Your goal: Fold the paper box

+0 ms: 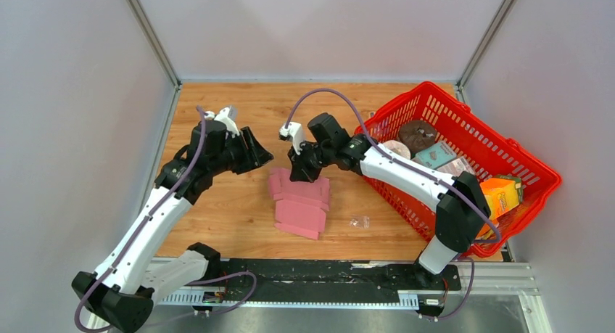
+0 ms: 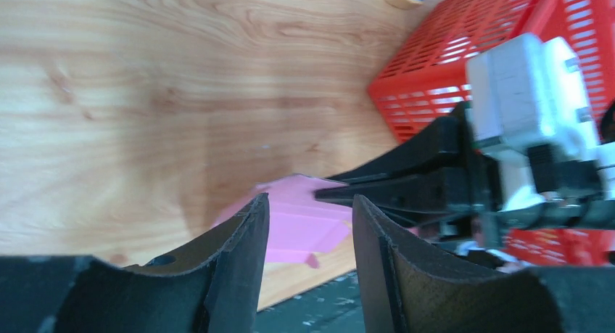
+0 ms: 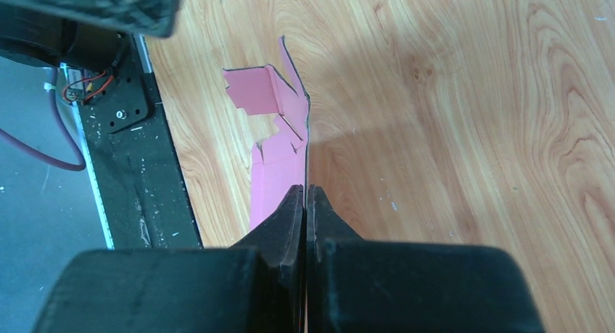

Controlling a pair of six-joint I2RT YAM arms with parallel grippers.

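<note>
Partly hiding the paper box [image 1: 299, 202], right gripper [image 3: 305, 195] pinches it; left gripper [image 2: 310, 202] gapes.

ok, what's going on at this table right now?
The right gripper is shut on the far edge of the pink paper box, which is held partly folded above the table. The left gripper is open just left of it, holding nothing. The red basket sits off to the right.
</note>
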